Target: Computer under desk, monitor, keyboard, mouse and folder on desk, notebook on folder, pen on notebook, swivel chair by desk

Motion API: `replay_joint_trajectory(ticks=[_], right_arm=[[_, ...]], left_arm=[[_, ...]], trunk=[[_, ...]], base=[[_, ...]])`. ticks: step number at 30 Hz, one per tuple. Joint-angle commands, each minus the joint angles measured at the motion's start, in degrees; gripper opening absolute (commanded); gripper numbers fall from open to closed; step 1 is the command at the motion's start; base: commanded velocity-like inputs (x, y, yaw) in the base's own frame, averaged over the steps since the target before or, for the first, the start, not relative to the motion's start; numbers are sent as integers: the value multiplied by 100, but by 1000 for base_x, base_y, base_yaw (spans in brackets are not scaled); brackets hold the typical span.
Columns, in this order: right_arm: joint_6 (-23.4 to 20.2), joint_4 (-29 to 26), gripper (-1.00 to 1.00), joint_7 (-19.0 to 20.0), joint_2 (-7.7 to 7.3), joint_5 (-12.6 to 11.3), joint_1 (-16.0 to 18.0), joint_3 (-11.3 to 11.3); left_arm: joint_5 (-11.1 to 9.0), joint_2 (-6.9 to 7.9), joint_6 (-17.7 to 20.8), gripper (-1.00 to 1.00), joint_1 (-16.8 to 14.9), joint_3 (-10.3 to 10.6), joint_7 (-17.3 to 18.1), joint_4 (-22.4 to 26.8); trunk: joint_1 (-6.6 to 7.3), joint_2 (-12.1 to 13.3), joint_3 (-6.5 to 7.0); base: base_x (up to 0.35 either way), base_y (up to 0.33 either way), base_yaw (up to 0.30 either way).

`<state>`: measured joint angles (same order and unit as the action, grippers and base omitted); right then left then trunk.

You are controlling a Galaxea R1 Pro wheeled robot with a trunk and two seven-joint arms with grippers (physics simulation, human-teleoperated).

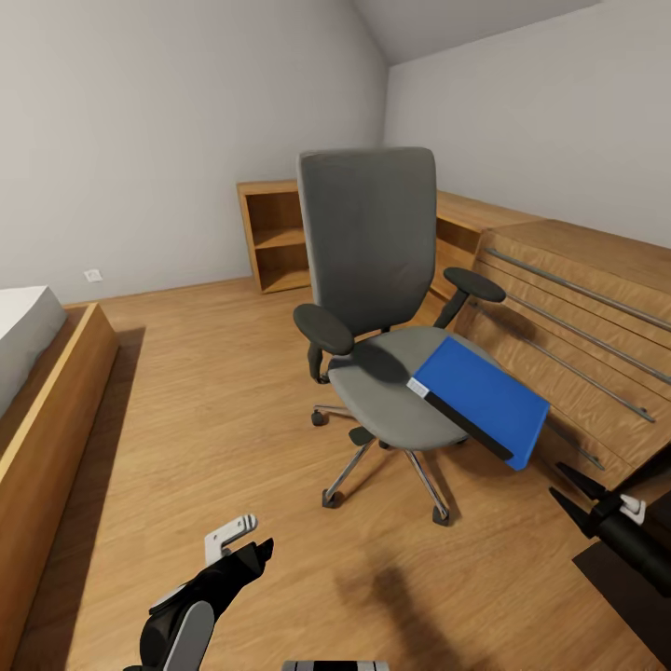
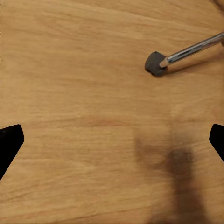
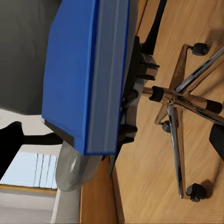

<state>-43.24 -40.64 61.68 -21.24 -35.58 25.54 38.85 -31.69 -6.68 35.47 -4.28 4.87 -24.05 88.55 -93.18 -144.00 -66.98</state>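
Note:
The grey swivel chair (image 1: 368,242) stands mid-floor, its chrome base (image 3: 177,98) on castors. A bright-blue folder (image 1: 485,396) with a black spine lies on the seat, tilted and overhanging the seat's right edge; the right wrist view sees the folder (image 3: 79,70) edge-on. My right gripper (image 1: 559,481) hovers open a short way right of and nearer than the folder's corner, apart from it; in its own view the right gripper (image 3: 112,142) holds nothing. My left gripper (image 1: 253,552) is low over the floor in front of the chair, and the left gripper (image 2: 112,144) is open above bare planks near one castor (image 2: 155,64).
A wood-framed bed (image 1: 47,401) runs along the left. An oak shelf unit (image 1: 275,233) stands against the back wall. A low oak drawer unit (image 1: 578,317) runs close behind the chair on the right. Open wood floor (image 1: 205,391) lies between bed and chair.

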Motion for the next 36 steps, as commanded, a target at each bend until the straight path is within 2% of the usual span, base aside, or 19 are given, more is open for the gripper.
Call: replay_joint_trajectory(ticks=[1,12,16,22,36], right_arm=[[-32,18,100,19,-1,-14,4,1],[-27,89,100,62,-3,-8,4,-17],[-26,91,100,63,3,77,4,-17],[-26,91,100,63,6,101,4,-17],[-21,91,100,60,6,104,4,-105]], left_arm=[[-58,0,9,100,-3,4,-55,7],[-36,4,-5,100,-3,2,-59,-21],[-39,7,-5,100,-3,-3,-64,-22],[-39,6,-7,100,-3,-3,-66,-25],[-42,4,-5,100,-3,-4,-71,-30]], trunk=[[1,-2,-5],[1,-2,-5],[1,-2,-5],[1,-2,-5],[1,-2,-5]], base=[[0,0,0],[129,0,0],[87,14,0],[193,69,0],[72,72,0]])
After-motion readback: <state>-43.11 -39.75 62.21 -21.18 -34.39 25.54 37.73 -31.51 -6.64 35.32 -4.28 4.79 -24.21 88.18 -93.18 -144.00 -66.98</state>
